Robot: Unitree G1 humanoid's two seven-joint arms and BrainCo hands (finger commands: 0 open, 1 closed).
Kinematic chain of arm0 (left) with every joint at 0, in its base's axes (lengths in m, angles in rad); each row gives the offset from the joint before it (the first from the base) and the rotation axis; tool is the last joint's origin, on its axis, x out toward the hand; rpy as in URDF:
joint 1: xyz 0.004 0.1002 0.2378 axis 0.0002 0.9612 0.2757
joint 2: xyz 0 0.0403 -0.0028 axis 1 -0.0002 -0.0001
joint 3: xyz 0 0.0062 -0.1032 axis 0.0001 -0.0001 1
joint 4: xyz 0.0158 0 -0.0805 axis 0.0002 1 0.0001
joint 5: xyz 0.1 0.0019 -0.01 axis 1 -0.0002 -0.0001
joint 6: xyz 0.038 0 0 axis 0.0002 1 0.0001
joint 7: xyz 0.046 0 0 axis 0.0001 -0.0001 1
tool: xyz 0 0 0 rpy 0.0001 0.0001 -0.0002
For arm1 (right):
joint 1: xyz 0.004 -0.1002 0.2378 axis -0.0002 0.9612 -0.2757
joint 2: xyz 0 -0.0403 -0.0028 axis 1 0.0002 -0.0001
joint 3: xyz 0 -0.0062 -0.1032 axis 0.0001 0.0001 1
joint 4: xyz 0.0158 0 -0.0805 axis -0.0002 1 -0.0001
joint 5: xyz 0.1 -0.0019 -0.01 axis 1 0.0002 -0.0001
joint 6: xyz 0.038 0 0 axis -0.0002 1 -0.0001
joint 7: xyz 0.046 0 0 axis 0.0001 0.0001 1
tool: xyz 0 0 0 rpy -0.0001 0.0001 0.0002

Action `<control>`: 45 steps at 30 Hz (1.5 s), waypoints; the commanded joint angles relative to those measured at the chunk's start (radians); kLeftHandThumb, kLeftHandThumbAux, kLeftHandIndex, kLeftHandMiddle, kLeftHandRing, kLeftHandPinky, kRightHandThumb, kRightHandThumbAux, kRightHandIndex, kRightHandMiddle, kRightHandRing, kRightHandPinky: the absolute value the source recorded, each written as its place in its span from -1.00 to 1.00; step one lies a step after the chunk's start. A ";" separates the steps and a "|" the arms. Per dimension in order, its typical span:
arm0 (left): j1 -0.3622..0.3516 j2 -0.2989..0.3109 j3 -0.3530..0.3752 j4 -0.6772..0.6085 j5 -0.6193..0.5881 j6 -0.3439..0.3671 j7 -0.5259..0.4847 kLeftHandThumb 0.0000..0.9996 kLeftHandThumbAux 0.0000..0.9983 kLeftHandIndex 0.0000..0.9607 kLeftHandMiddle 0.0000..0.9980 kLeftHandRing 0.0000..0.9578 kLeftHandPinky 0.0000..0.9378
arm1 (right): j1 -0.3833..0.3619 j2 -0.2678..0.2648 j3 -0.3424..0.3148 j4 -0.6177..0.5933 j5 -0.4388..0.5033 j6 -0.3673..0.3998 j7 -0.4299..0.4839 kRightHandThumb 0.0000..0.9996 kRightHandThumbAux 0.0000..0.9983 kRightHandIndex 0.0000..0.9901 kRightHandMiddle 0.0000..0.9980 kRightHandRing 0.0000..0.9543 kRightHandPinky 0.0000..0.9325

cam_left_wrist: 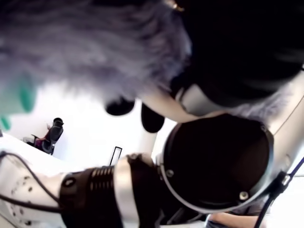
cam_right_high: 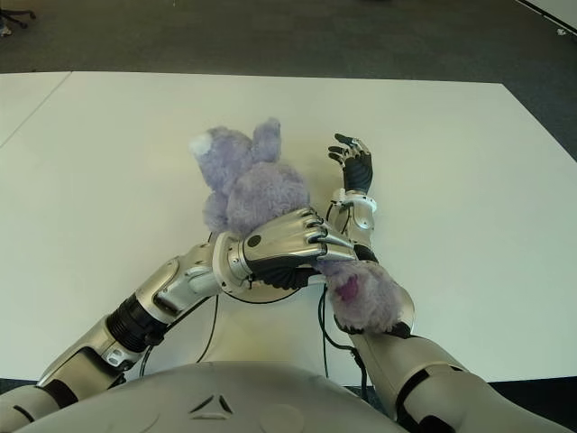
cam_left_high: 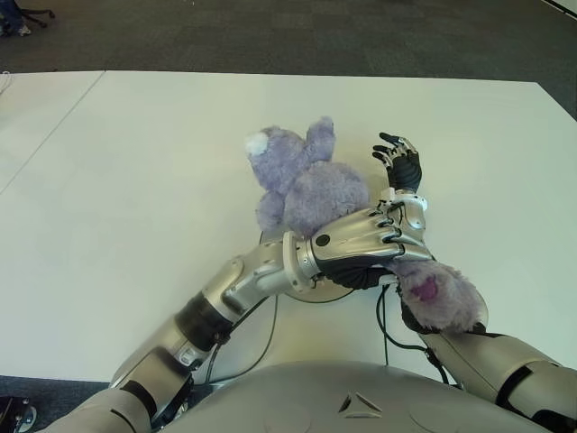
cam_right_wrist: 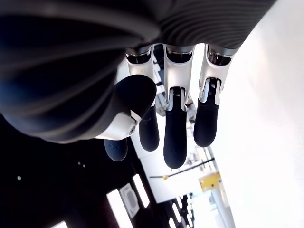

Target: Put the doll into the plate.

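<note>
A white surface spreads out on every side of the left robot hand and the right robot hand. A thin straight seam crosses it well to the left of the left robot hand, slanting from the far edge toward the near left. Beyond the far edge, well past the right robot hand, lies a dark grey carpet floor. On it, far off to the left of both, stands the black wheeled base of a chair. Something blue is just beside the base, too cut off to identify. Far beyond the right robot hand, to its right, a pale strip crosses the floor's corner.
</note>
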 commanded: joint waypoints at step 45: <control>0.323 0.155 -0.042 -0.165 -0.745 0.514 -0.592 -0.88 0.15 -1.00 -0.84 -0.77 -0.75 | 0.232 0.083 -0.022 0.151 0.031 0.127 -0.007 1.00 0.39 -0.14 -0.37 -0.11 -0.09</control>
